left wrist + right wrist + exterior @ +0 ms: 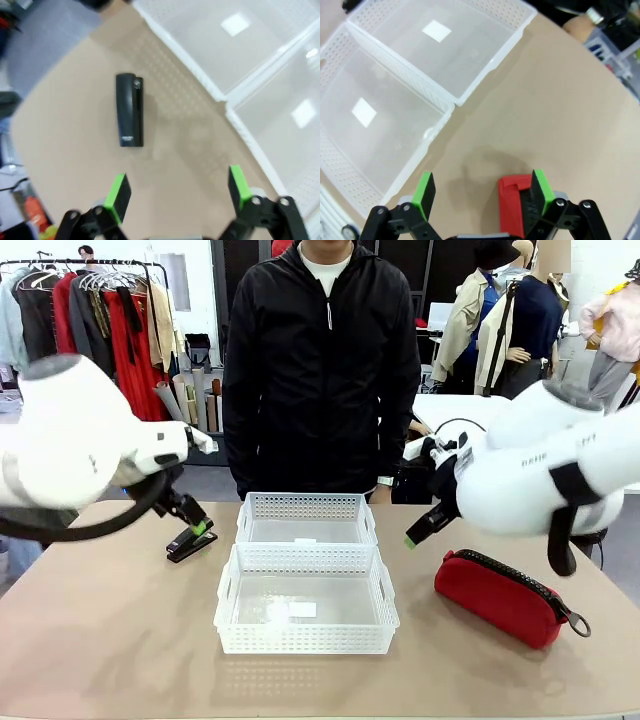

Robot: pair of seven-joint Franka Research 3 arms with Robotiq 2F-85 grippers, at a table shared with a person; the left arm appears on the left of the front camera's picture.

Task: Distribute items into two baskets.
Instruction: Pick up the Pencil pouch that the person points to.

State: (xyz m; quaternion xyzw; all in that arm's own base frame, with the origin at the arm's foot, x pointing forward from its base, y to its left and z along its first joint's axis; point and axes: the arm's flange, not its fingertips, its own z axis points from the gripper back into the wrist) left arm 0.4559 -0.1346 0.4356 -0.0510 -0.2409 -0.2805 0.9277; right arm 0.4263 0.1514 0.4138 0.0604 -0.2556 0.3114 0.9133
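Our left tool [178, 188], wide and empty, hovers over the stapler [130, 110] on the desk [110, 640] left of the two baskets [305, 638] — our right tool [482, 190], just as wide, hangs above the pouch [500, 595] lying to their right.

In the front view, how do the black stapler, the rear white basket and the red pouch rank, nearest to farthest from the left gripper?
1. Black stapler, just below the left gripper, on the left.
2. Rear white plastic lattice basket, in the middle.
3. Red fabric pouch, far right.
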